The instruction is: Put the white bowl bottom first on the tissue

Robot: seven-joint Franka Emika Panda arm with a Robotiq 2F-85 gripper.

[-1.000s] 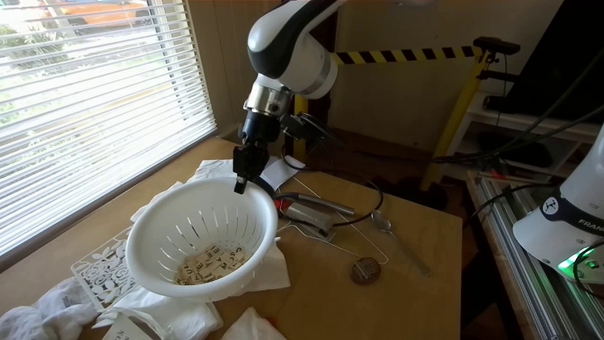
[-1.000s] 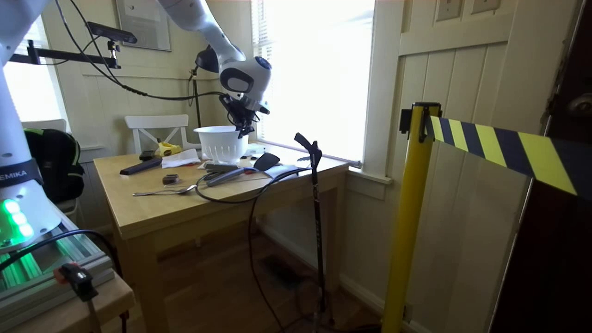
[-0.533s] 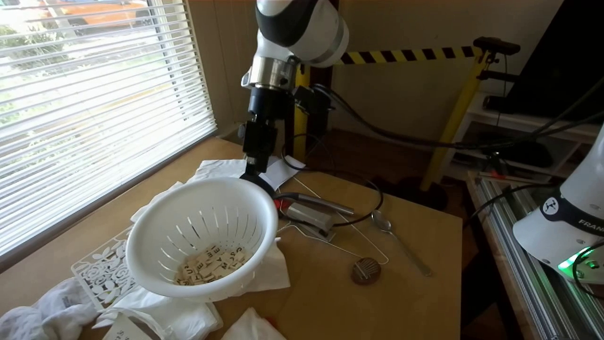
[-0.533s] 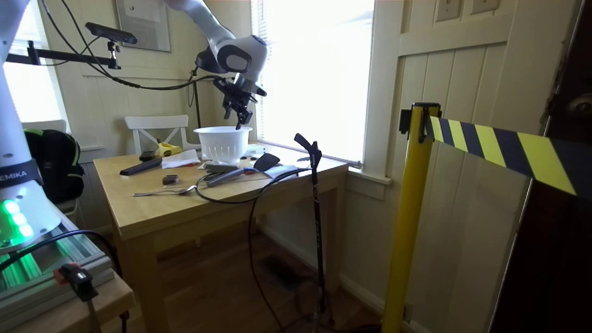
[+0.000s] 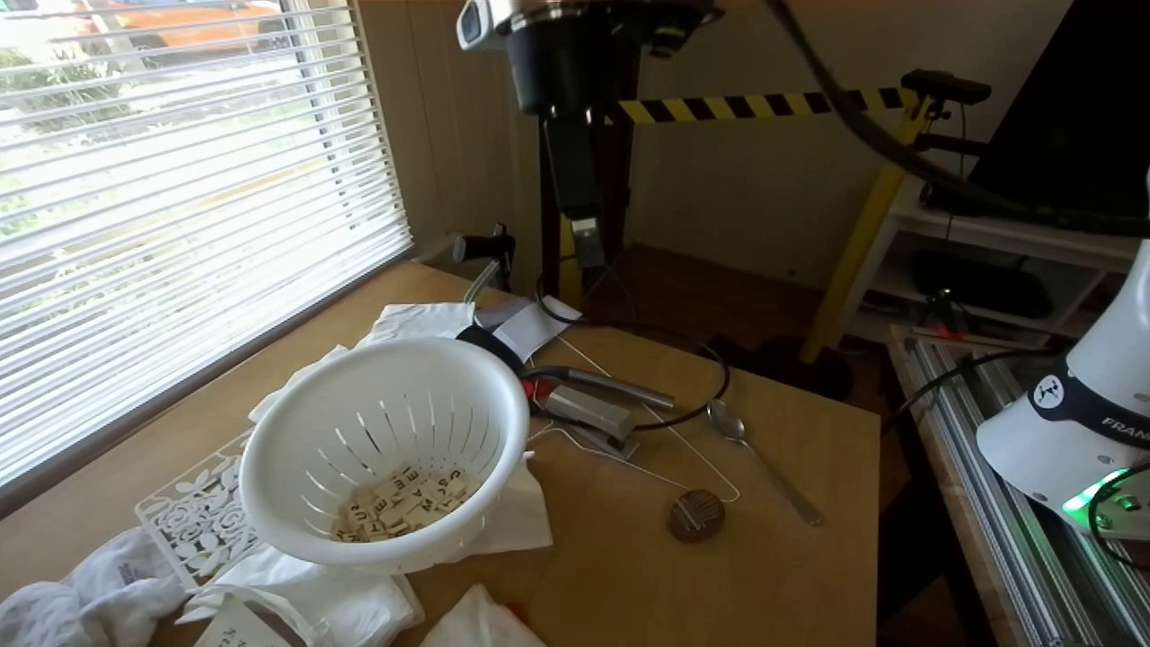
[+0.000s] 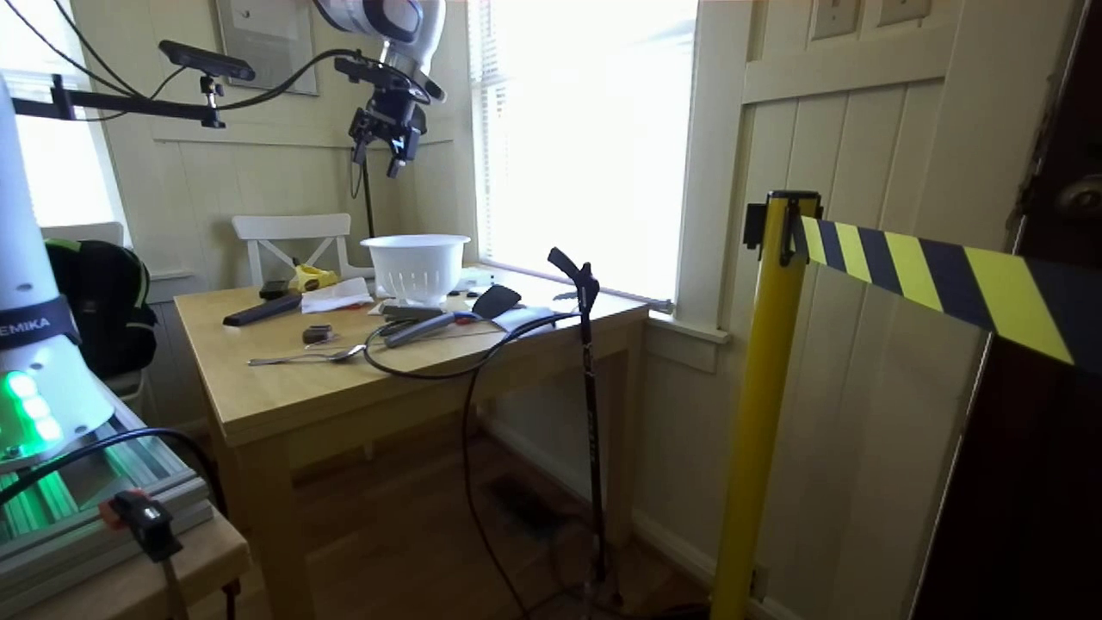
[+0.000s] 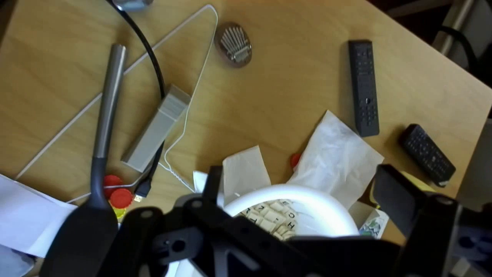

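Hand is hanging high, upper left of the frame in an exterior view, well above the white bowl. It is rising: a second ago at the bowl's rim, half a second ago just above it, now well clear. Fingers are standing wide apart in the wrist view, one at lower centre, one at lower right, with part of the bowl's rim showing below in the gap. Arm is riding up too, running out past the top edge in both exterior views; in an exterior view its cable is now sweeping across the upper right, higher than before. Bowl is keeping its place on the bench: left of centre in both exterior views, standing upright, open side up, letter tiles lying heaped in its bottom as before. White tissue is showing past its lower right side; underside is staying hidden, so cannot tell what it is touching. Dark handle-like shape, covered by the hand in that view's earlier frames, is now showing just above and left of the middle. Spatula is lying beyond the rim's upper right. Spoon and thumb piano, right of centre, are staying put.
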